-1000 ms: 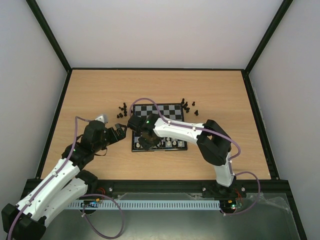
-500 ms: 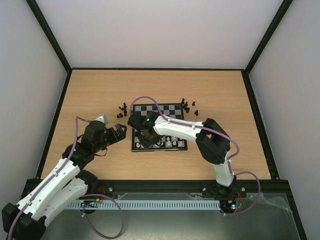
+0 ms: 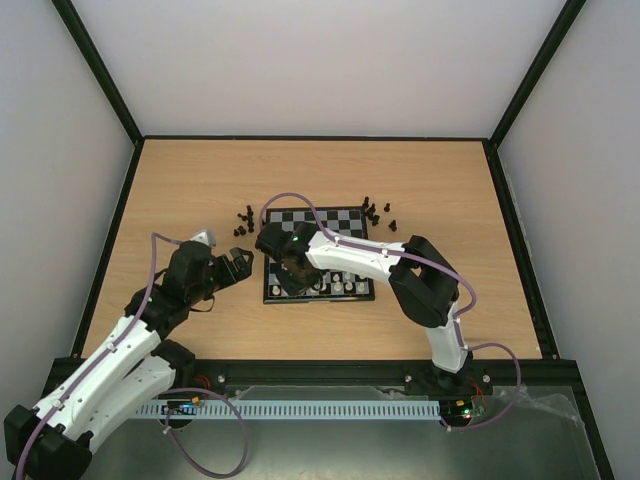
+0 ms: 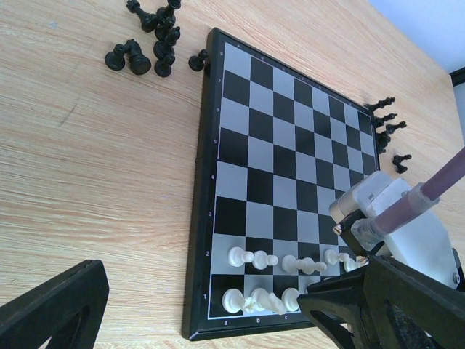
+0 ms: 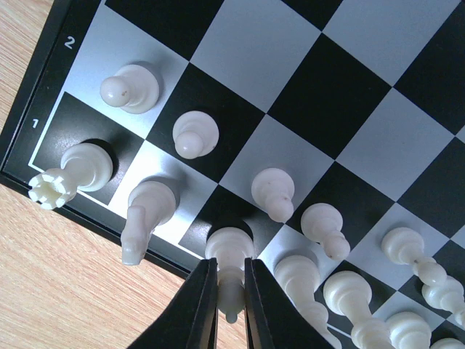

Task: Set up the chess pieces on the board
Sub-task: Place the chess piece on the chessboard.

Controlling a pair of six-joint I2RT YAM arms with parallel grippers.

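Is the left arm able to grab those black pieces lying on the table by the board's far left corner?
Probably yes. The left gripper is open and sits just short of the black pieces, with only bare table between. The right arm works over the board, off that path.

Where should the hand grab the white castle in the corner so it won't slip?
Come straight down and pinch the rook on its slim stem, just under the notched crown: it stands upright, and the wider crown should stop it slipping out. One finger goes on the board's outer edge side, where nothing stands; the other slips into the gap toward the pawn.
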